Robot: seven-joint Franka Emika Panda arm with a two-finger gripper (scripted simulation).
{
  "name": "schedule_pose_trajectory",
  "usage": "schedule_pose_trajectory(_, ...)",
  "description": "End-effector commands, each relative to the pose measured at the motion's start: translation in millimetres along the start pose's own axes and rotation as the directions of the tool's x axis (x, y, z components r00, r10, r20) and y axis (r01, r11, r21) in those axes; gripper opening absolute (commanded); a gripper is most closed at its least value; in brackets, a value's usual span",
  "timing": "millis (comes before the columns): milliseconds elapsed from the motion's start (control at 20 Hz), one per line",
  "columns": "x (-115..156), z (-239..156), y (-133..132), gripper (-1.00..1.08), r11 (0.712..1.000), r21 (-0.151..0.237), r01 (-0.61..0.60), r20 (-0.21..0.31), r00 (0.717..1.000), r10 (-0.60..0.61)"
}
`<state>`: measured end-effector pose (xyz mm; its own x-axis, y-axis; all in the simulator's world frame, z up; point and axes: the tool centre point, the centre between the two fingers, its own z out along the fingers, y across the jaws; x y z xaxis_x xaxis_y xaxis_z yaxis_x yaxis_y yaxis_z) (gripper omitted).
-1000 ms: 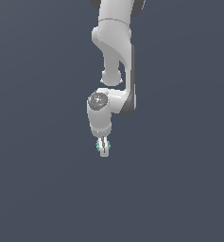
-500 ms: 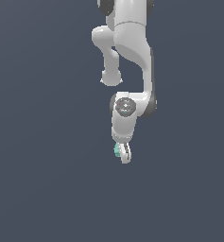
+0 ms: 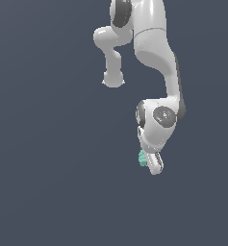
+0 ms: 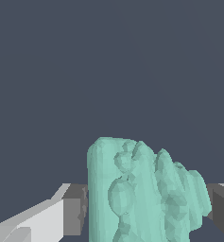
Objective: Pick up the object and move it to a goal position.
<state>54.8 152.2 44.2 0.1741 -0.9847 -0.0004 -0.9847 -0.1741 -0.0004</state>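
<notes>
No writing shows anywhere, just flat slate-grey all round; the fingers (image 4: 75,210) pinch the ridged mint object (image 4: 142,194) between them.

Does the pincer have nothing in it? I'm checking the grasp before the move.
No: the pincer is shut on the mint-green ridged object, which sits between its grey pads.
</notes>
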Motion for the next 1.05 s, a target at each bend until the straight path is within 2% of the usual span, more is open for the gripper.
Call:
schedule_pose_trajectory(0,-20.2,-0.2,-11.3,-1.00,1.000,0.000,-0.002,0.000,1.000,0.002)
schedule_pose_trajectory(450,-66.1,0.0,-38.0,-1.00,1.000,0.000,-0.002,0.000,1.000,0.002)
schedule_pose_trajectory(1000,-81.2,0.0,-47.9,-1.00,1.000,0.000,-0.002,0.000,1.000,0.002)
